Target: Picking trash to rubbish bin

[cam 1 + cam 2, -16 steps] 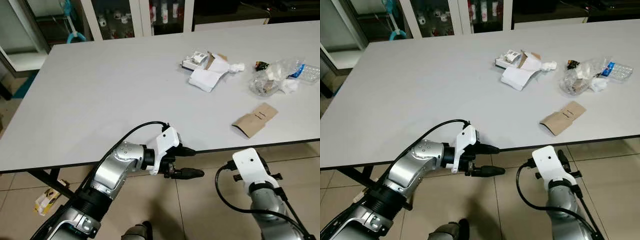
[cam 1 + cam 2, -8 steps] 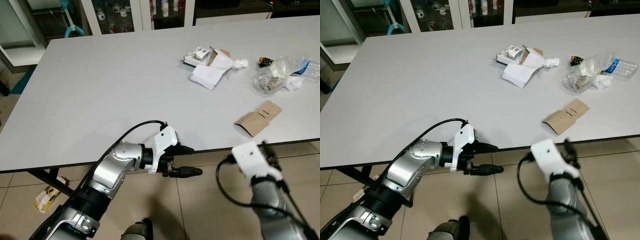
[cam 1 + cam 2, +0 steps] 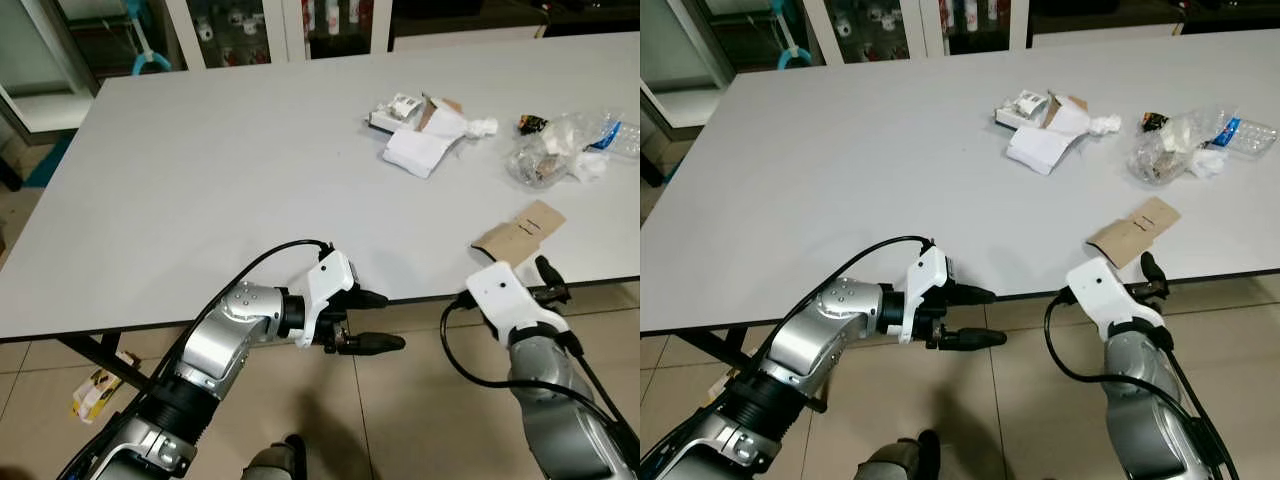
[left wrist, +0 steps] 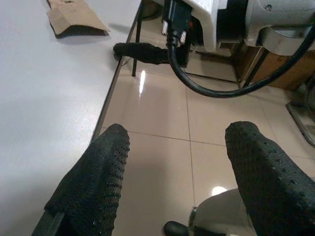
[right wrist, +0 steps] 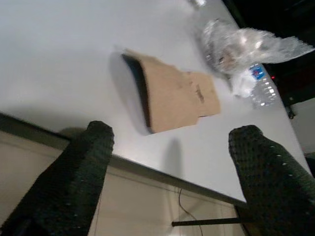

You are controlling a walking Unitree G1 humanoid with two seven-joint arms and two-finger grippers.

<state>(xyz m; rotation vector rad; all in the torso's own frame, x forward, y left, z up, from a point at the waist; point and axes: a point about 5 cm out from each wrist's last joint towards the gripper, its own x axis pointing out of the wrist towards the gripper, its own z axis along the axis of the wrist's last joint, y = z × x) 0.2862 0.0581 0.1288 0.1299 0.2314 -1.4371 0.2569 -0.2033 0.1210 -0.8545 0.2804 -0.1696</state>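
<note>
head views: the brown paper sleeve [image 3: 519,231] lies near the table [image 3: 200,180] edge, just beyond the right gripper [image 3: 548,283]; more trash sits farther back. left wrist view: left gripper [image 4: 177,172] spread, empty, at the table edge. right wrist view: 2 fingers [image 5: 81,172] wide apart, sleeve centred ahead. best to rise above the edge, then close on the sleeve's near end.
</note>
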